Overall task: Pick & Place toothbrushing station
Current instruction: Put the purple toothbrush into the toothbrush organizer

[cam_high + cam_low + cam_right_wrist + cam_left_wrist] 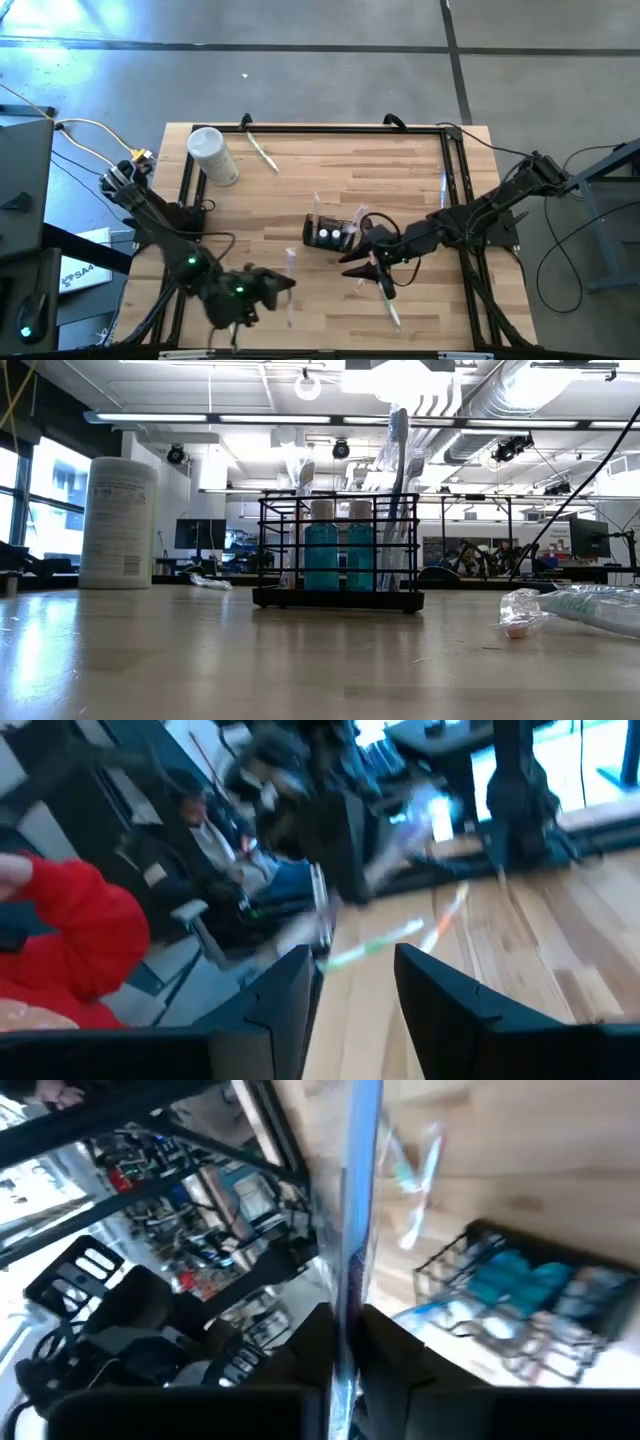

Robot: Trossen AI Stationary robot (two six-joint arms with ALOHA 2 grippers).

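A workshop with ceiling lights and benches stretches behind the pale wooden table (400,200), which is edged by a black frame. Near the table's middle stands the toothbrushing station (330,232), an open black wire rack holding two teal bottles (338,556) and upright toothbrushes (397,490). It looks light and stiff but top-heavy with loose contents, so tipping it would likely spill them; the top rail or an end wall seems the safest place to grip, kept level. The right claw (368,250) sits just beside the station, its fingers parted with nothing between them, and a wrapped toothbrush (385,298) lies on the table close by. The left claw (268,285) hovers near the table's front edge, clenched on a slim packaged toothbrush (352,1230). A white cylindrical container (212,155) stands well apart at the back left.
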